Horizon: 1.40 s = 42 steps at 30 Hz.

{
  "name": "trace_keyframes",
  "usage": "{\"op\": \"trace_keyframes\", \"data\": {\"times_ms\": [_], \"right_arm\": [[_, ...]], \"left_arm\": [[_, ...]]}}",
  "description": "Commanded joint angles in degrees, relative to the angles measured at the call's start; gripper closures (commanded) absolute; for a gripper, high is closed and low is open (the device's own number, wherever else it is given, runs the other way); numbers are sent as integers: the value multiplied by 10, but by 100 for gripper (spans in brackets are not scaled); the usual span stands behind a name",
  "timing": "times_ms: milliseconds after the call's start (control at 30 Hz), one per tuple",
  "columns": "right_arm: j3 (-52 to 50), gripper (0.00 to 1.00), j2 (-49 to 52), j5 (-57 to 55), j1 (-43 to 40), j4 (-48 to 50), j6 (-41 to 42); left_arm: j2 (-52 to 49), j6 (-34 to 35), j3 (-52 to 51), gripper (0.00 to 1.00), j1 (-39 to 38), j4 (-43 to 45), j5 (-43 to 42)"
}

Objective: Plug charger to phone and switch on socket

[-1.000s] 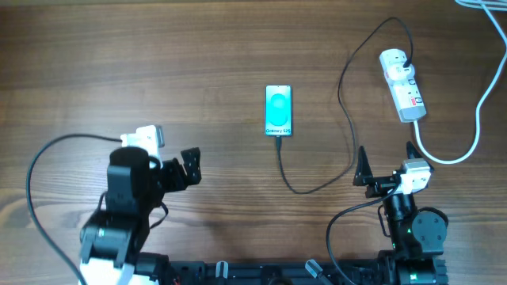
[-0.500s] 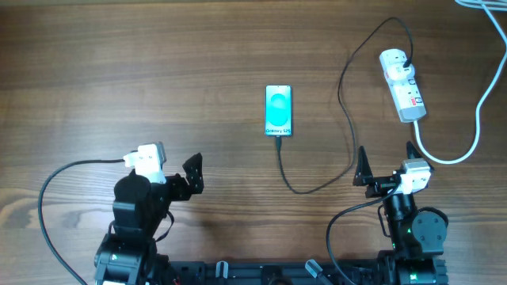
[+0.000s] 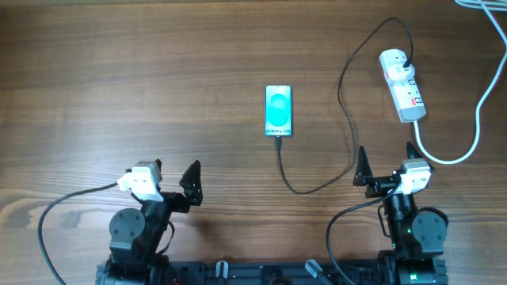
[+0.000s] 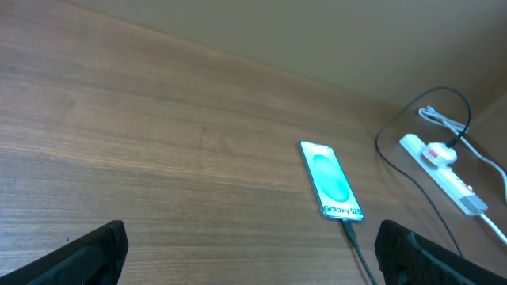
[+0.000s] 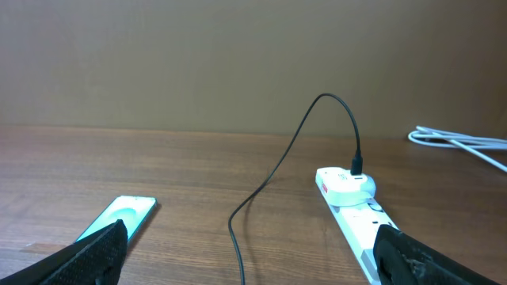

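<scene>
Hanging wide open & empty: left gripper point(image 4: 249, 237), right gripper point(image 5: 249, 237), w/ charger point(image 3: 280, 154) in phone point(image 3: 278, 111).

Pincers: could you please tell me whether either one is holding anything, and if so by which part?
Nothing is held. The left pincer and right pincer are both open and empty, and the charger lies on the table, untouched.
</scene>
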State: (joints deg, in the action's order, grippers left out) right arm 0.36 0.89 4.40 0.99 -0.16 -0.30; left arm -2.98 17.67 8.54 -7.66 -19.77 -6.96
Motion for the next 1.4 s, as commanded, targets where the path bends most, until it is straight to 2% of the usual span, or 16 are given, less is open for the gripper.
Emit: {"op": "trace_keyframes", "data": {"times_ms": [0, 267, 467, 633, 767, 933, 1033, 1200, 1367], "right_arm": [[0, 0, -7, -8, 1, 2, 3], [0, 0, -7, -8, 1, 2, 3], [0, 0, -7, -8, 1, 2, 3], [0, 0, -7, -8, 1, 2, 3], [0, 0, -7, -8, 1, 2, 3], [0, 0, -7, -8, 1, 2, 3], [0, 0, -7, -8, 1, 2, 3], [-1, 0, -7, -8, 1, 2, 3], [0, 0, -7, -8, 1, 2, 3]], "left_arm": [[28, -9, -31, 0, 18, 26, -7], [28, -10, -42, 0, 53, 71, -7], [28, -10, -82, 0, 62, 170, -9], [28, -64, -82, 0, 63, 207, -13], [28, -113, -82, 0, 76, 194, -13], [28, -119, -82, 0, 103, 160, -7], [28, -159, -82, 0, 103, 159, -2], [28, -159, -82, 0, 103, 153, 61], [28, -160, -82, 0, 103, 153, 69]]}}
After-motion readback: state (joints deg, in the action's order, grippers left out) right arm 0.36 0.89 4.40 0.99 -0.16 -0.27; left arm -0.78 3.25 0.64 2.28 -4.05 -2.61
